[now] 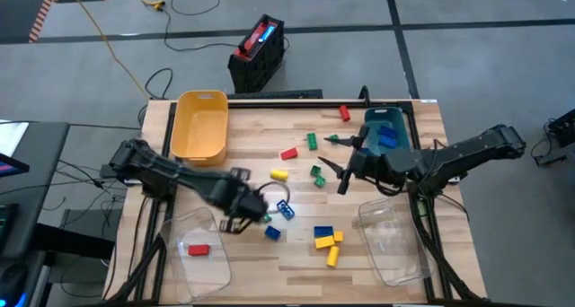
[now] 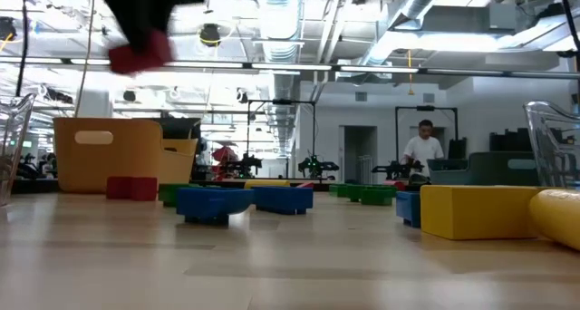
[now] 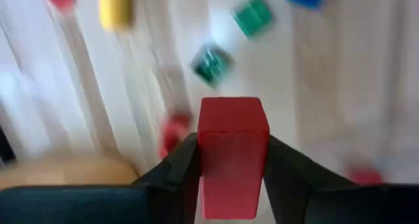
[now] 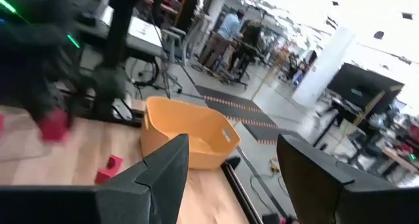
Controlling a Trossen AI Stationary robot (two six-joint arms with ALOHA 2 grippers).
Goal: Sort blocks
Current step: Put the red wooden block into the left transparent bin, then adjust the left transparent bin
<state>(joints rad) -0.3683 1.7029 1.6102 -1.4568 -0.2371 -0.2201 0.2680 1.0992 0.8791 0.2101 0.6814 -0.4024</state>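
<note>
A light wooden slatted table [image 1: 296, 253] is seen from above, with a yellow plastic bin [image 1: 199, 125] at its far left, a teal plastic bin [image 1: 386, 130] at its far right, and two clear plastic bins [image 1: 193, 249] [image 1: 393, 241] at the near corners. The small studded plastic blocks [image 1: 316, 172] are scattered over the middle of the table in red, yellow, green and blue; blue ones lie in the teal bin, and one red block [image 1: 199, 249] lies in the left clear bin. The left gripper [image 1: 244, 219] is held above the table just beside that clear bin, its fingers clamped on a red rectangular block [image 3: 232, 155], which appears blurred in the low view. The right gripper [image 1: 334, 161] is raised near the teal bin, its fingers spread apart and empty.
</note>
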